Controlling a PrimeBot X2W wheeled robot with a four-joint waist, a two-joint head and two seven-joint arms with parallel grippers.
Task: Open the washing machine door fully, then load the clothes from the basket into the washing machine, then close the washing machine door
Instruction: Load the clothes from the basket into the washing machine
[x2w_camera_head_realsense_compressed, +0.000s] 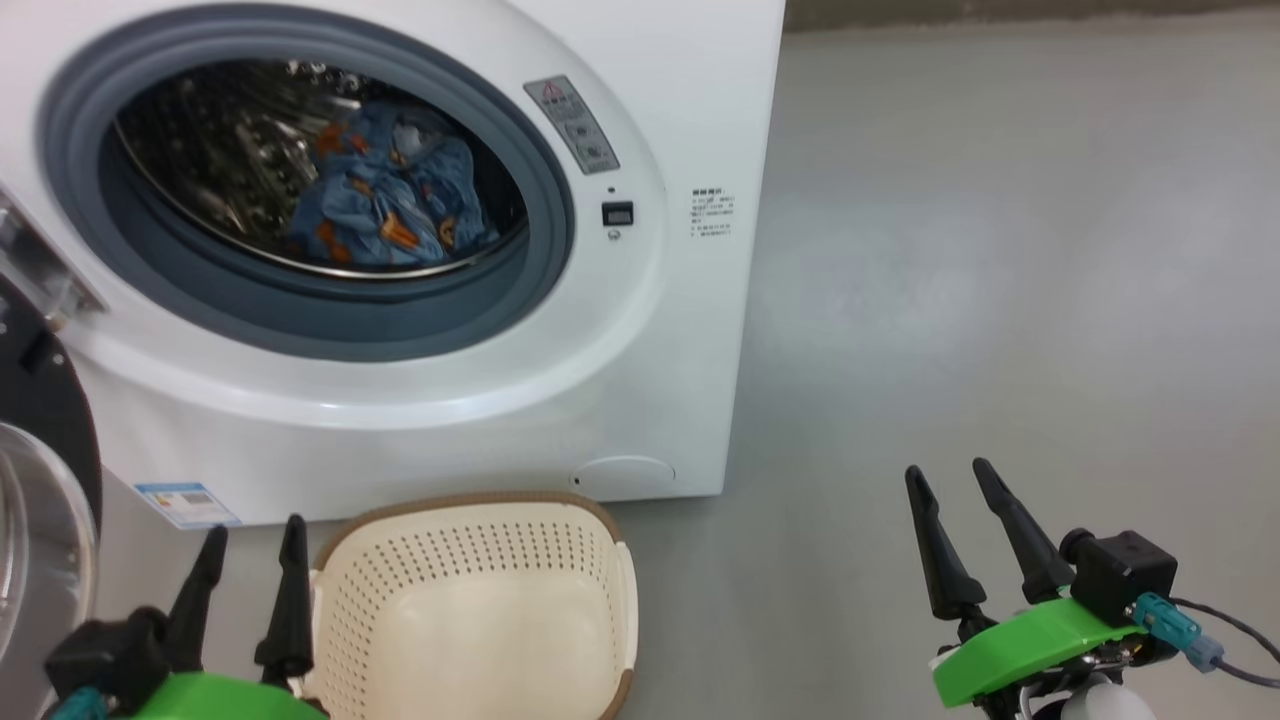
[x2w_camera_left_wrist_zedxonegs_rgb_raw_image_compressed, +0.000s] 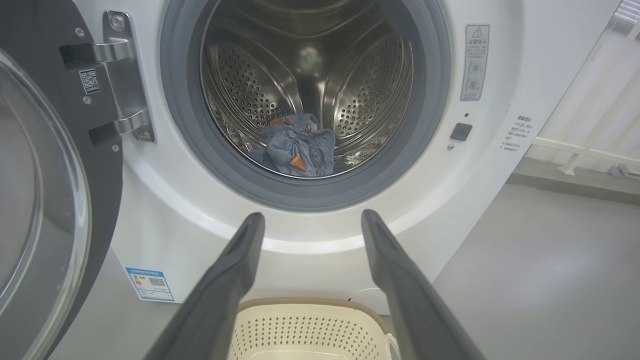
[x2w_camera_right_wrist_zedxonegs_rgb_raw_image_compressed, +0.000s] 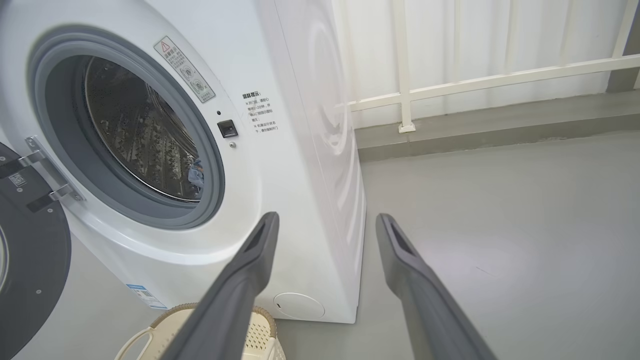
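Both pairs of fingers stand spread and empty. The left fingers (x2w_camera_head_realsense_compressed: 290, 600) rise just beside the basket's far-left corner, and the right fingers (x2w_camera_head_realsense_compressed: 940, 560) are well apart over bare grey floor (x2w_camera_head_realsense_compressed: 1000, 250). The basket (x2w_camera_head_realsense_compressed: 470, 570), cream perforated plastic with a brown woven-look rim, sits between the two pairs, close to the left ones. It looks emptied, parked at the machine's foot for a short carry. Outboard of the left fingers hangs the washing machine door (x2w_camera_head_realsense_compressed: 50, 410), glossy black rim around bulging glass, swung wide on its steel hinge (x2w_camera_left_wrist_zedxonegs_rgb_raw_image_compressed: 125, 75). Beyond the fingertips rises the smooth white washing machine (x2w_camera_head_realsense_compressed: 650, 350), then its grey rubber ring (x2w_camera_head_realsense_compressed: 330, 325). Deepest lie the clothes (x2w_camera_head_realsense_compressed: 385, 200), a crumpled blue bundle on the perforated steel drum (x2w_camera_head_realsense_compressed: 220, 150). Closing the door seems all that remains.
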